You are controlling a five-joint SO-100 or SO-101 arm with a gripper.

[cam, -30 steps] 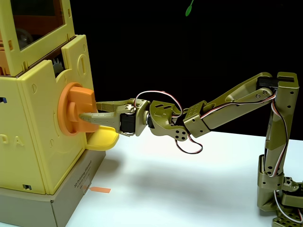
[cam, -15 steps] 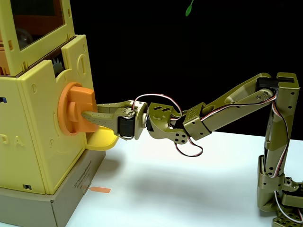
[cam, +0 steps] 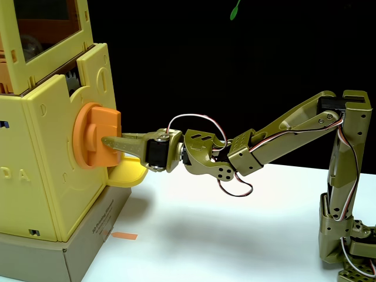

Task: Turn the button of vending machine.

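Note:
The vending machine (cam: 53,176), a pale-yellow plastic box with an orange-tinted window (cam: 47,23) and gear teeth (cam: 73,79), fills the left of the fixed view. On its right face sits the button (cam: 87,126), a round orange knob with a thick raised bar (cam: 110,124) that stands nearly upright. My olive-green gripper (cam: 107,141) reaches in from the right. It is rolled so that its near finger (cam: 126,143) lies across the lower part of the bar, and the far finger is hidden behind it. The jaws are closed on the bar.
A small yellow tray (cam: 126,174) juts out just under the knob and the gripper. The machine rests on a grey cardboard base (cam: 88,247). An orange tape strip (cam: 124,236) lies on the white table (cam: 235,235). The arm's base (cam: 346,247) stands at the far right.
The wrist has rolled, and the two fingers that showed above and below the bar now line up one behind the other. The knob's bar has turned with them.

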